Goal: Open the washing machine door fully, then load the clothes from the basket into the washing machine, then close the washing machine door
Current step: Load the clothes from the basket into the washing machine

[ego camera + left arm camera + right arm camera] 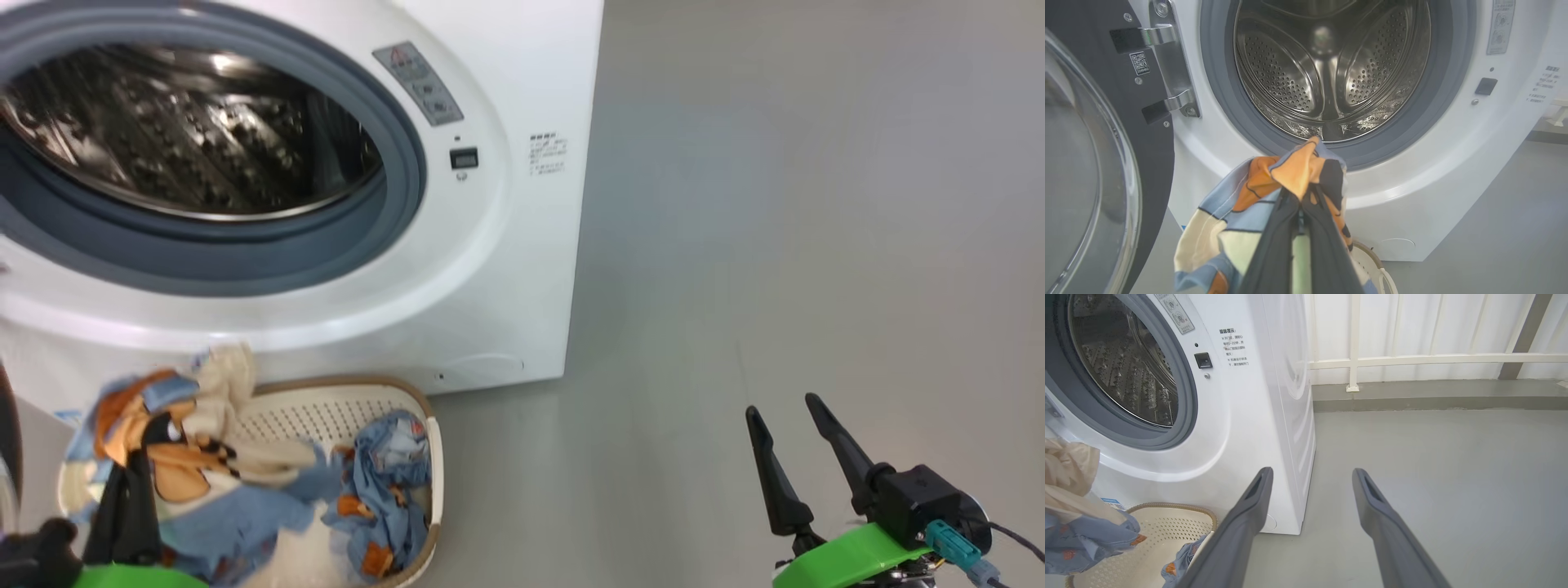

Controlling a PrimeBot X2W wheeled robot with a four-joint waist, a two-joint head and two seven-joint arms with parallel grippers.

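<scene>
The washing machine stands with its steel drum exposed. The washing machine door is swung wide open to the left on its hinge. In front of the machine sits the basket, with one piece of the clothes lying at its right end. My left gripper is shut on another piece of the clothes, a light-blue, orange and cream bundle held up above the basket, just below the drum opening. My right gripper hovers open over the floor right of the basket, its fingers holding nothing.
Grey floor stretches to the right of the machine. A white railing and a low kerb run along the back wall. The open door stands close on the left side of my left arm.
</scene>
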